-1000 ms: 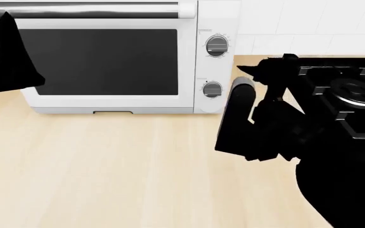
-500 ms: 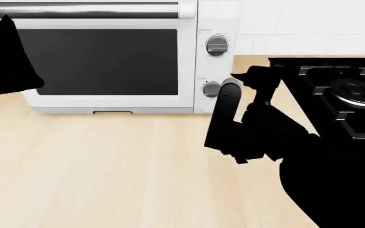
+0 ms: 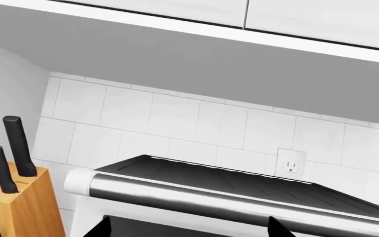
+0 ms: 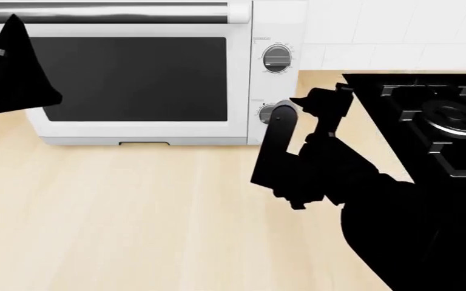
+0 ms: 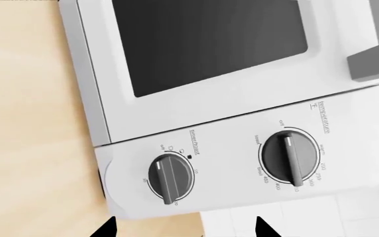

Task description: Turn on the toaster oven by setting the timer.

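Observation:
The white toaster oven (image 4: 241,130) stands at the back of the counter, with a dark glass door (image 4: 131,79) and a silver bar handle (image 4: 104,12). Its upper temperature knob (image 4: 276,59) and lower timer knob (image 4: 269,113) sit on the right panel. My right gripper (image 4: 296,106) is open just right of the timer knob, not touching it. In the right wrist view the timer knob (image 5: 171,178) lies ahead of the open gripper (image 5: 184,232), beside the temperature knob (image 5: 289,159). My left gripper (image 4: 8,42) is open in front of the oven's left end, over the handle (image 3: 209,197).
A black gas hob (image 4: 448,118) occupies the counter right of the oven, behind my right arm. A wooden knife block (image 3: 12,207) stands left of the oven. A wall outlet (image 3: 291,163) sits on the tiled backsplash under the upper cabinets. The light wooden counter (image 4: 136,212) stretches in front.
My right gripper has moved slightly left, closer to the timer knob. The left gripper has shifted slightly up.

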Available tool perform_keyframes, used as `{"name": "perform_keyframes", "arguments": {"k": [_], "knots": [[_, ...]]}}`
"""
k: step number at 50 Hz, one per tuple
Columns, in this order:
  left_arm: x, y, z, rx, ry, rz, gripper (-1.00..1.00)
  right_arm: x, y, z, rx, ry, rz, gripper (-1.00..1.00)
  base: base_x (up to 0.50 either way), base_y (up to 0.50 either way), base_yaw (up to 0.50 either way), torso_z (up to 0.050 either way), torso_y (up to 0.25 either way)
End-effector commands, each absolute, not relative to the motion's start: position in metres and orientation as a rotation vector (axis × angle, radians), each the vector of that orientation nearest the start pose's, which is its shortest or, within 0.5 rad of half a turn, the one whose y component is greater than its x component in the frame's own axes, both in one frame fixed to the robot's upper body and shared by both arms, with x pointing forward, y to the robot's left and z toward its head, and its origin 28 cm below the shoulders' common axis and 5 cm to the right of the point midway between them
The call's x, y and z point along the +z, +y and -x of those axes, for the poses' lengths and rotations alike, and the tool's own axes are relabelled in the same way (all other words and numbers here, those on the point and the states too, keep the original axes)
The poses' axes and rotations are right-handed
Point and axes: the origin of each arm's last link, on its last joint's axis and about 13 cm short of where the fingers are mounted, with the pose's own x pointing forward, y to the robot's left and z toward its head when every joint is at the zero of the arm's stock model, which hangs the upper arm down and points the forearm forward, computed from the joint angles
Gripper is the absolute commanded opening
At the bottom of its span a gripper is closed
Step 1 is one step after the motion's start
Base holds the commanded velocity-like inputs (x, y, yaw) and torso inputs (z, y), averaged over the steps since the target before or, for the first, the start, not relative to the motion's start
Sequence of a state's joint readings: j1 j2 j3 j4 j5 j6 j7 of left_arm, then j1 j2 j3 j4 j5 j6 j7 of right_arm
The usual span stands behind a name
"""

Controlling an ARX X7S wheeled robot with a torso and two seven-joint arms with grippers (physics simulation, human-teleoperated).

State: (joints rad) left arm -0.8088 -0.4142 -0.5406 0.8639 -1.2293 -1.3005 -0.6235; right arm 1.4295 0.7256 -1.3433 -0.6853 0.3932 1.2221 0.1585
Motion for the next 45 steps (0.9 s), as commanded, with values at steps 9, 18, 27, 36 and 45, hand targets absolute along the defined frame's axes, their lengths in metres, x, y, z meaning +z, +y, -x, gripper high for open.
{"name": "perform_keyframes", "arguments": {"k": [9, 18, 27, 36, 45], "knots": [[0.287, 0.270, -0.193, 0.046, -0.442, 0.157, 1.00, 0.254, -0.103, -0.259, 0.378, -0.074, 1.271, 1.00, 0.00, 0.00, 0.00, 0.000, 0.000], [0.287, 0.271, -0.192, 0.051, -0.454, 0.167, 1.00, 0.254, -0.102, -0.259, 0.377, -0.073, 1.270, 1.00, 0.00, 0.00, 0.00, 0.000, 0.000], [0.286, 0.271, -0.188, 0.049, -0.450, 0.178, 1.00, 0.257, -0.098, -0.262, 0.383, -0.076, 1.273, 1.00, 0.00, 0.00, 0.00, 0.000, 0.000], [0.286, 0.272, -0.188, 0.055, -0.449, 0.183, 1.00, 0.257, -0.097, -0.268, 0.390, -0.047, 1.271, 1.00, 0.00, 0.00, 0.00, 0.000, 0.000], [0.287, 0.271, -0.189, 0.051, -0.450, 0.189, 1.00, 0.256, -0.092, -0.270, 0.410, -0.033, 1.281, 1.00, 0.00, 0.00, 0.00, 0.000, 0.000]]}}
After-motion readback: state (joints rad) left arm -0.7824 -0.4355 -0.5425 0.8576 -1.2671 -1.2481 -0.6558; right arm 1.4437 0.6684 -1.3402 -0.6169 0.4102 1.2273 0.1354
